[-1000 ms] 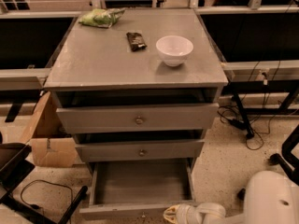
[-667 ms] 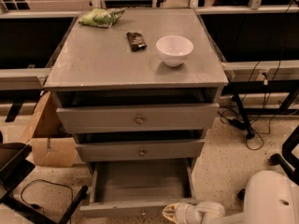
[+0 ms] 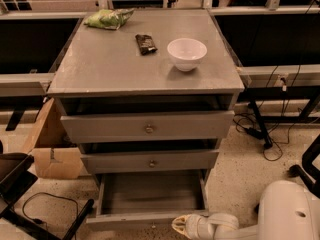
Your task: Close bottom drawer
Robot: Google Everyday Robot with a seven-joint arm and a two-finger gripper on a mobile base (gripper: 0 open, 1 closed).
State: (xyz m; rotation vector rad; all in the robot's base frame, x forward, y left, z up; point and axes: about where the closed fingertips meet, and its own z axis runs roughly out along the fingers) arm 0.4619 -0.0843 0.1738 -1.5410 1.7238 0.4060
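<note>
Bottom drawer (image 3: 142, 217): lowest of 3 in the grey cabinet (image 3: 100, 69), pulled well out toward the camera, inside bare and in full view; needs a push straight back to shut.
Other 2 drawers: top drawer (image 3: 147, 128) and middle drawer (image 3: 150, 161) each slightly proud of the frame, with a dark gap above each; no part of this task.
Gripper (image 3: 181, 224): low at the frame's bottom edge, just in front of the bottom drawer's front panel, toward its right end; contact with the panel not clear.
Grip state: cannot tell; nothing seen held.
Why there: probably set outside the front panel, at panel height, so that a forward move of the arm would drive the drawer in; knob not needed for a push.
Arm: cream-coloured, reaching in from the lower right, lying nearly level with the floor, which suits a horizontal shove.
Cabinet top: white bowl (image 3: 186, 53), dark packet (image 3: 145, 43) and green bag (image 3: 107, 19) all well back from the front edge, so unlikely to be disturbed.
Change over the last 1.0 s: almost none; drawer pushed in slightly, gripper at about the same spot, things on top unmoved.
Judged stage: lined up for the push, closing just under way.
</note>
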